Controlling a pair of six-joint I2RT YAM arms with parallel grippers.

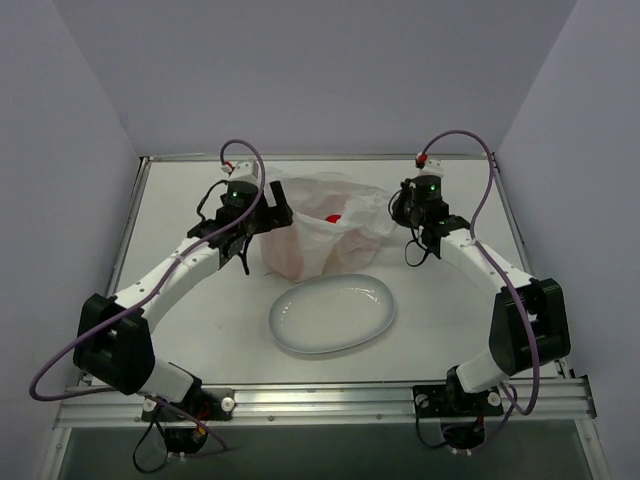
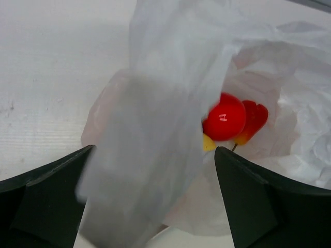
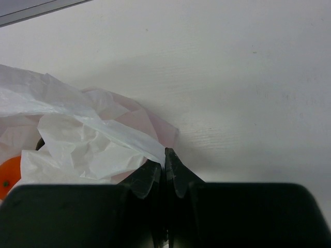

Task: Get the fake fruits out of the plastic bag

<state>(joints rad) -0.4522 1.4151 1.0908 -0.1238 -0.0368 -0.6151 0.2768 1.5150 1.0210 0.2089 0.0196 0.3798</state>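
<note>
Crinkled white plastic bag (image 1: 322, 225) sits on the surface (image 1: 190, 195) just behind an oval plate (image 1: 332, 316), red fake fruits (image 2: 225, 118) showing inside; the right hand (image 3: 165, 156) pinches its edge, the left hand (image 2: 154, 154) gapes wide around a fold.

A white oval plate (image 1: 332, 314) is set on the white bench (image 1: 170, 215), towards its front edge. The bench is enclosed by pale grey walls (image 1: 300, 70).

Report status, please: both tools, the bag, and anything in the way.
Left tool open, astride a fold of the plastic bag. Right tool shut on its edge. Red round fruit inside with others. That fold partly screens the opening.
</note>
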